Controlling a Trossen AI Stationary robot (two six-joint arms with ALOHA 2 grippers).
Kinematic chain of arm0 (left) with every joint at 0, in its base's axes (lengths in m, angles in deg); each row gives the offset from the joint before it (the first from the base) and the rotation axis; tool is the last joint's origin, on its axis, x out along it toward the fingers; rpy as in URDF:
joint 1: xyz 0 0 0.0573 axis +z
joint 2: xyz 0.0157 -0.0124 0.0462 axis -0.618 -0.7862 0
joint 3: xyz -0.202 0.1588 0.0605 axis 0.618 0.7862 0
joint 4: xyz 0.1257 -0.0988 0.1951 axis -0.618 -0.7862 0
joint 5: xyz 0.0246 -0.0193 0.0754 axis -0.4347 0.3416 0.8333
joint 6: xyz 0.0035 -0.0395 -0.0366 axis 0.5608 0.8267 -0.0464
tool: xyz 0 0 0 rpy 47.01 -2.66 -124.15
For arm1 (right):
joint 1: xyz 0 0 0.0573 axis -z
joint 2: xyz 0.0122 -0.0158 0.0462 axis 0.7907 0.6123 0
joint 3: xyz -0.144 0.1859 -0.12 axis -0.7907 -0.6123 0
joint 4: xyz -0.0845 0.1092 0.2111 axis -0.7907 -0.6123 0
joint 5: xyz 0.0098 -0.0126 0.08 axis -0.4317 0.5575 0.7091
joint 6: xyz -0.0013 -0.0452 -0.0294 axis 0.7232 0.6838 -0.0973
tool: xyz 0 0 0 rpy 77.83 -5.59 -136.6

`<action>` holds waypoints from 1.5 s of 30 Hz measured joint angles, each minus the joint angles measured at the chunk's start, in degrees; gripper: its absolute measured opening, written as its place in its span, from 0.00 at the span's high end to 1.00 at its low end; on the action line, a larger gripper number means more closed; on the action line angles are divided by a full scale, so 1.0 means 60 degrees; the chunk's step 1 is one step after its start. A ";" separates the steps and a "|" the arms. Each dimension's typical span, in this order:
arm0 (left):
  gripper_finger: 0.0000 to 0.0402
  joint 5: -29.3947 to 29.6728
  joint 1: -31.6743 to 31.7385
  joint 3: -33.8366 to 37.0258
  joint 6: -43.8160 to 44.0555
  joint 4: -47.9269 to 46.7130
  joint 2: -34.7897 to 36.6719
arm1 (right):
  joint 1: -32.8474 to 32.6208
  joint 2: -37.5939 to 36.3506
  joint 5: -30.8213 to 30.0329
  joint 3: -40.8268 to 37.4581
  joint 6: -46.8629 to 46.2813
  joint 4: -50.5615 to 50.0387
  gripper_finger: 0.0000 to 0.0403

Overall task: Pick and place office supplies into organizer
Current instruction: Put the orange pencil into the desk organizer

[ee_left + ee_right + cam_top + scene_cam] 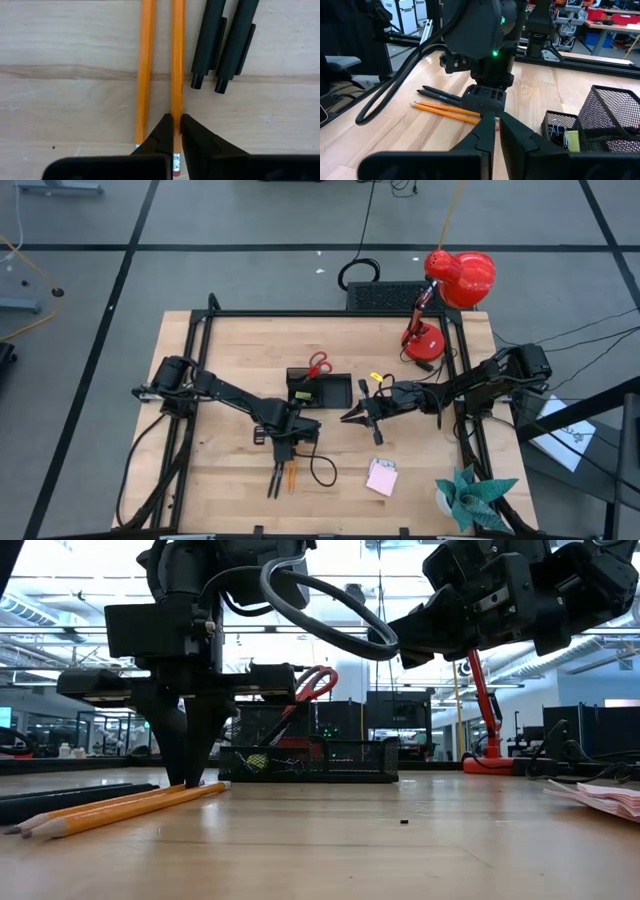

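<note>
Two orange pencils (145, 70) and two black pens (220, 45) lie side by side on the table near its near edge (282, 478). My left gripper (176, 127) stands over them pointing down, shut on one pencil. The black mesh organizer (335, 392) sits mid-table, with red-handled scissors (318, 364) standing in its taller section and a yellow piece (571, 140) in a low compartment. My right gripper (347, 418) hovers shut and empty just right of the organizer. A pink sticky-note pad (381, 477) lies flat toward the near right. My left gripper pinches one orange pencil near its eraser end (176, 112) between the two fingers. The fingers (195, 765) come from above, pointing down, one on each side of the shaft. The pencil lies flat on the table beside the other pencil.
A red desk lamp (450, 290) and a black ribbed box (385, 295) stand at the far right. A teal paper plant (472, 495) sits at the near right corner. A black cable loop (322, 470) hangs by the left wrist. Bare wood lies left of the pens.
</note>
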 joint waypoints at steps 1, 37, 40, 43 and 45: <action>0.95 0.0124 -0.0010 0.0017 0.0010 0.0030 0.0078 | 0.0000 0.0000 0.0000 0.0000 -0.0004 0.0001 0.95; 0.96 0.9263 -0.0598 -0.0029 -0.0412 -0.0506 0.3644 | -0.0002 0.0000 -0.0003 -0.0004 -0.0009 -0.0229 0.95; 0.95 0.9765 -0.0258 -0.0080 -0.0648 -0.0480 0.3893 | -0.0004 0.0000 -0.0003 -0.0004 -0.0066 -0.0207 0.95; 0.94 1.0209 0.0098 -0.0099 -0.0735 -0.0468 0.4018 | 0.0000 0.0000 -0.0003 -0.0004 -0.0073 -0.0208 0.95; 0.94 1.0478 0.0337 -0.0099 -0.0844 -0.0450 0.4063 | -0.0002 0.0000 -0.0003 -0.0004 -0.0076 -0.0208 0.95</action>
